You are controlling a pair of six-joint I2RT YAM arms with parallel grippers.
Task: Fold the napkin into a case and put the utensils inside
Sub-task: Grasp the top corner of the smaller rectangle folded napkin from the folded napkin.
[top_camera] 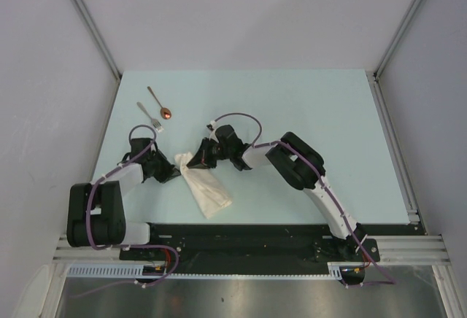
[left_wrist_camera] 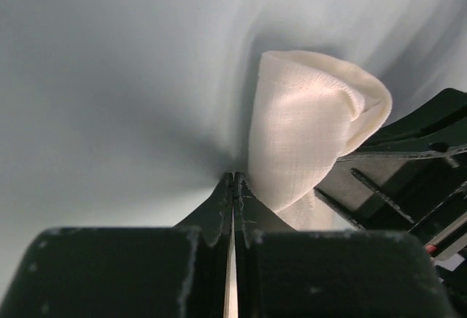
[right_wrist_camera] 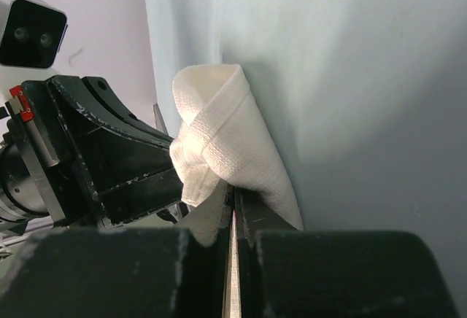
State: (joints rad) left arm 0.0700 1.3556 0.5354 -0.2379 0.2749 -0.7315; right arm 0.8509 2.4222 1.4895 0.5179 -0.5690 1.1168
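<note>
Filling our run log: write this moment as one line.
left gripper shut beside napkin | right gripper shut on napkin | fork, spoon apart, untouched

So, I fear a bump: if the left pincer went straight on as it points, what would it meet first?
Probably the napkin, its raised end just ahead and slightly right of the shut left pincer. The right pincer sits close beyond it, though depth is unclear.

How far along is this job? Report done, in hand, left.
Done: the napkin lies folded into a narrow strip. In hand: both grippers are at its far end, the right gripper pinching cloth, the left gripper shut beside it. To do: the fork and spoon lie on the table beyond, not yet inside.
</note>
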